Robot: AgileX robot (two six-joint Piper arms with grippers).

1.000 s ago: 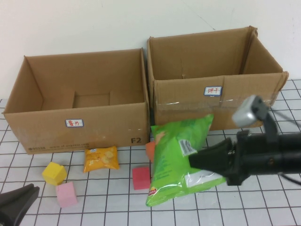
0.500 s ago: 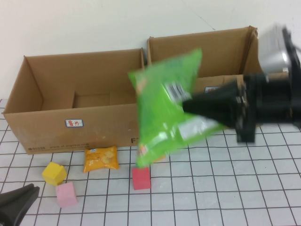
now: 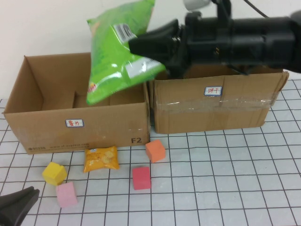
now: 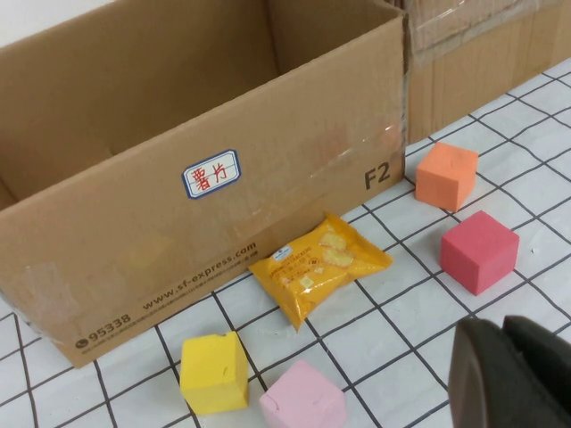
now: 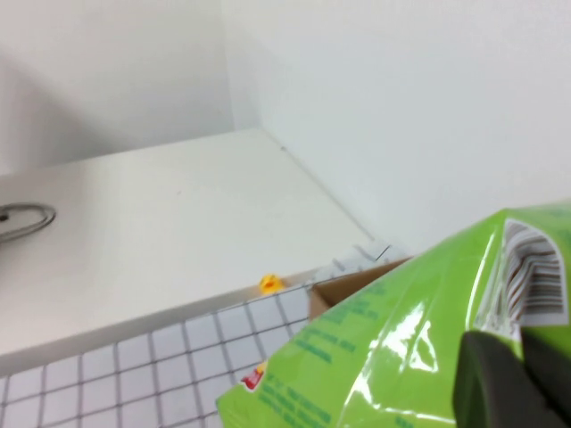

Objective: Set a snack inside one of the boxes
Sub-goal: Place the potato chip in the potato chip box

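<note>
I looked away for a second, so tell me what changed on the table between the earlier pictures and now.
The right gripper, shut on the green chip bag, lifted it off the table, up and toward the robot's left; it now hangs over the left box. This uncovered the orange cube. The left gripper, the yellow snack pack and the other cubes stayed put.

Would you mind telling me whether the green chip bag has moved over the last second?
Yes. The green chip bag, gripped by the right end effector, rose off the table and shifted left, now above the left box.
</note>
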